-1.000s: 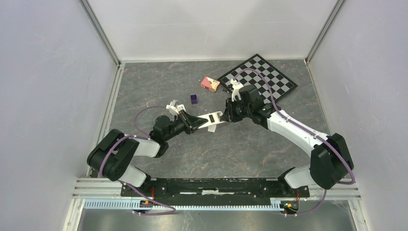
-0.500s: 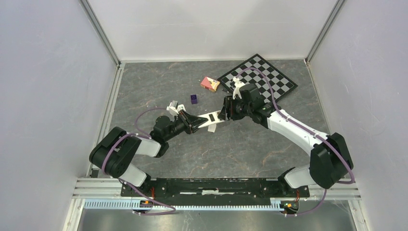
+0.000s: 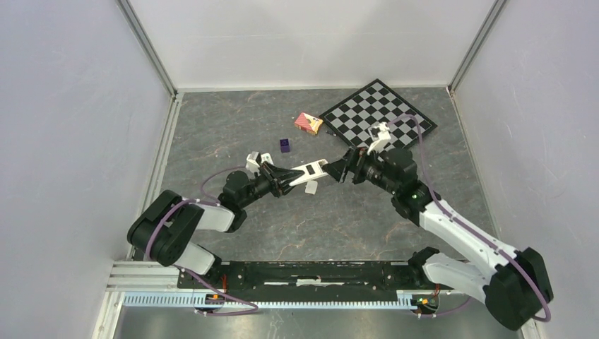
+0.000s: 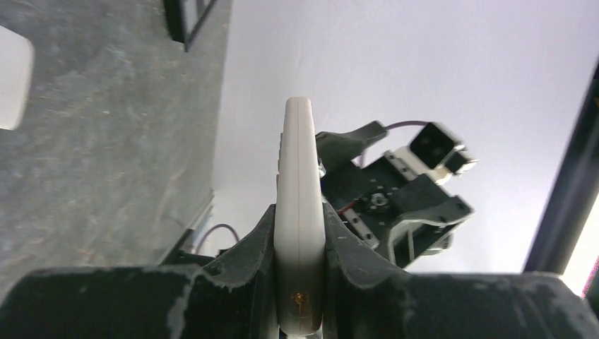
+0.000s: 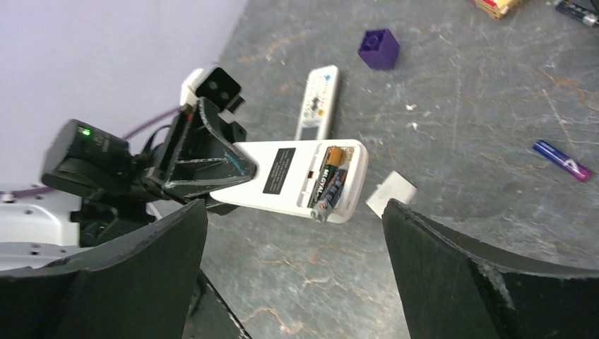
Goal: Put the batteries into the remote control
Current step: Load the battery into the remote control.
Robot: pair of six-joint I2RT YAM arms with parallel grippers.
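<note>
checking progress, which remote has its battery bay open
The remote control clamped in the left gripper, held off the table, batteries showing in its bay. The other remote lies flat on the table, no bay showing.

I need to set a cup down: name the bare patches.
Bare: the table strip nearside of the remote control; the rear-left corner beyond the purple block. Crowded: mid-table, where the left claw holds it facing the open right claw, with chessboard and red box behind.
</note>
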